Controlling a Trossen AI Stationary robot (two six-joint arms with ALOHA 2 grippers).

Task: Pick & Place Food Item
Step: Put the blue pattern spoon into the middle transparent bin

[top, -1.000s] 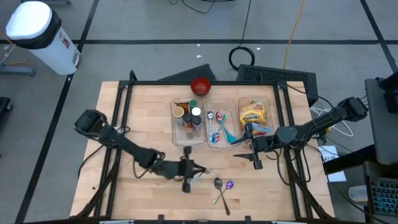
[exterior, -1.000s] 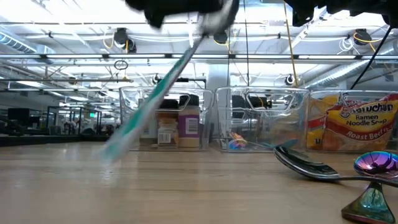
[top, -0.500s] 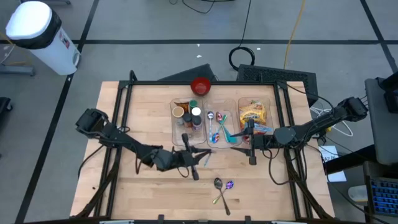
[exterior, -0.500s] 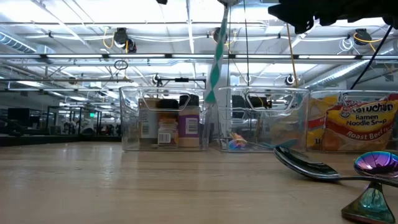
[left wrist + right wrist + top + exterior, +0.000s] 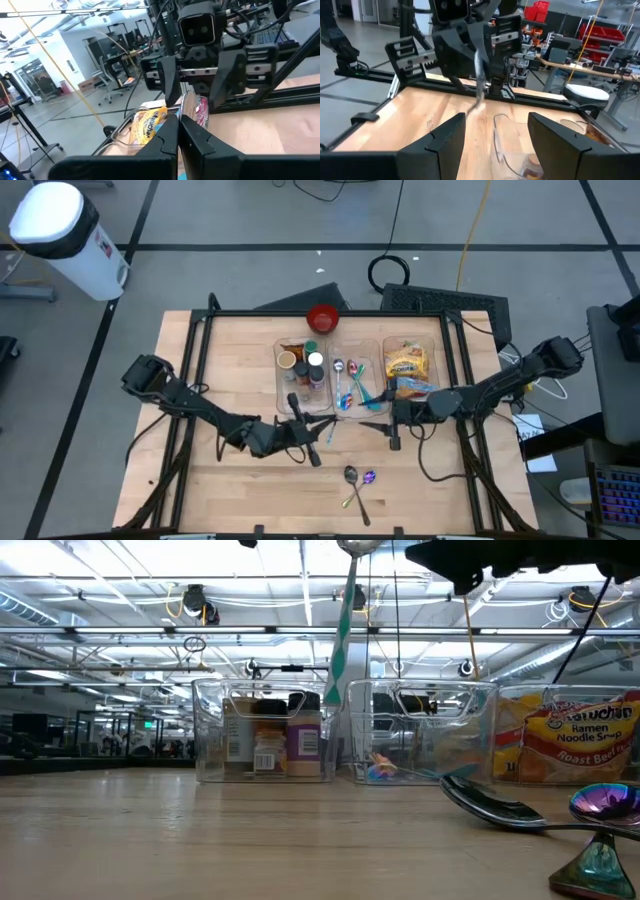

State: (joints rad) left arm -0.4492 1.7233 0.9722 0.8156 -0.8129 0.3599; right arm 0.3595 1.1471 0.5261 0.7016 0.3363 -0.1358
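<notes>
My left gripper (image 5: pixel 322 432) is near the table's middle, level, and shut on a spoon (image 5: pixel 343 640) with a teal handle. The spoon hangs upright in front of the clear bins. My right gripper (image 5: pixel 394 426) stands open and empty a short way to the right, facing the left one, and it shows in the left wrist view (image 5: pixel 196 92). The ramen packet (image 5: pixel 408 364) lies in the right clear bin (image 5: pixel 440 350). My left gripper pinches the spoon between its two shut fingers (image 5: pixel 167 137) at the metal end (image 5: pixel 188 107), which stands up above the fingertips. The fingers come level from the table's left and lie across the spoon. The teal handle (image 5: pixel 341 660) hangs straight down, clear of the table.
Three clear bins stand in a row: jars in the left one (image 5: pixel 300 370), spoons in the middle one (image 5: pixel 352 380), ramen in the right one. A red bowl (image 5: pixel 322 317) sits behind them. Two spoons (image 5: pixel 356 480) lie near the front edge.
My left gripper has gone up and toward the far edge and has turned at the wrist. The spoon has swung from a slant to hanging upright. My right gripper has moved left toward the left gripper, its fingers still apart.
</notes>
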